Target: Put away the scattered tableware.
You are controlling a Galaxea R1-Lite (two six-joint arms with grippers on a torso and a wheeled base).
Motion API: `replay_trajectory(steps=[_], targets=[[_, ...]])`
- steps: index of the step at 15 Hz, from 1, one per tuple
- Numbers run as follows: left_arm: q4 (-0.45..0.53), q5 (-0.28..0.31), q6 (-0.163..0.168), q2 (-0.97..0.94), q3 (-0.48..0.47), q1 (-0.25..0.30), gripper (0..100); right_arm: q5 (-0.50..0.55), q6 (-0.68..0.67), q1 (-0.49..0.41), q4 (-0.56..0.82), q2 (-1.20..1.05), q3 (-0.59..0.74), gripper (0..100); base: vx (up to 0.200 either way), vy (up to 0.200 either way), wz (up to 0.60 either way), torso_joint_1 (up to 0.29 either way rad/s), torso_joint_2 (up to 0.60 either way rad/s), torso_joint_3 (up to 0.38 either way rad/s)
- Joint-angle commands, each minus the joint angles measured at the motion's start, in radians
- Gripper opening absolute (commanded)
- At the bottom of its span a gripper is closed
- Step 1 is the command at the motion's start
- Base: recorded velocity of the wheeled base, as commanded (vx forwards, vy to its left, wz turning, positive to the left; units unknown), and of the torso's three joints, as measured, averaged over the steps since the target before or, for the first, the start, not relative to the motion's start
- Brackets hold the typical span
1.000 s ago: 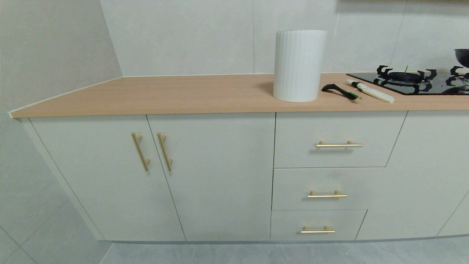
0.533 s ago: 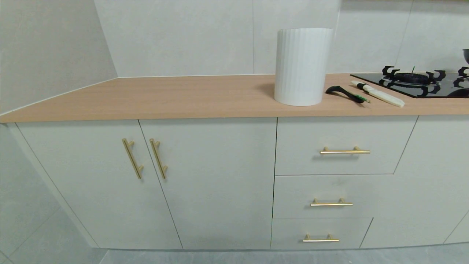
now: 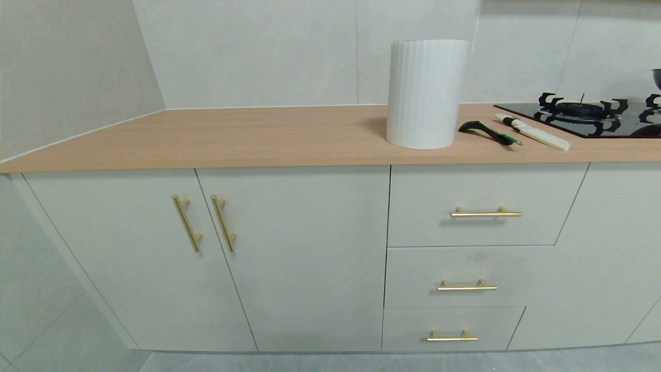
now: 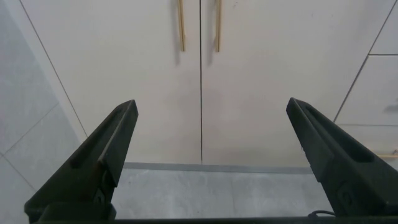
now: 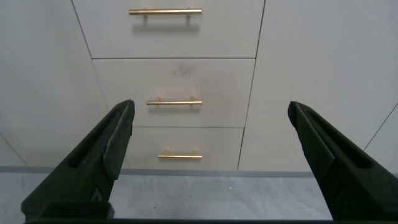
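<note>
Left gripper (image 4: 211, 106), right gripper (image 5: 211, 104) spread wide, empty. Peeler (image 3: 488, 132), knife (image 3: 534, 133) at 3 o'clock of canister (image 3: 426, 93); hob (image 3: 578, 109) cut off.

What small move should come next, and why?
Probably raise the right pincer toward the curved black-handled utensil lying on the wooden countertop beside the tall white ribbed container: the pincer hangs open and low, facing the pale drawer fronts.

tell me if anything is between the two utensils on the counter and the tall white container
Nothing visible does. The black utensil lies just right of the white container, only bare counter between them; the white utensil lies past it, toward the stove.
</note>
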State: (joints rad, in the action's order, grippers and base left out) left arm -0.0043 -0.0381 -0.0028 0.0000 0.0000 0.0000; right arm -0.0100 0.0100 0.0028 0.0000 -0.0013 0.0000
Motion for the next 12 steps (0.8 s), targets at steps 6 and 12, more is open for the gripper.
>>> replay_trajectory(steps=[6,12], targets=[[0.000,0.000,0.000,0.000,0.000,0.000,100,-0.013,-0.087,0.016,0.003,0.058,-0.176,100,0.000,0.000,0.00,0.000,0.00,0.000],[0.000,0.000,0.000,0.000,0.000,0.000,100,-0.136,-0.053,0.175,-0.011,0.741,-0.290,100,0.000,0.000,0.00,0.000,0.00,0.000]])
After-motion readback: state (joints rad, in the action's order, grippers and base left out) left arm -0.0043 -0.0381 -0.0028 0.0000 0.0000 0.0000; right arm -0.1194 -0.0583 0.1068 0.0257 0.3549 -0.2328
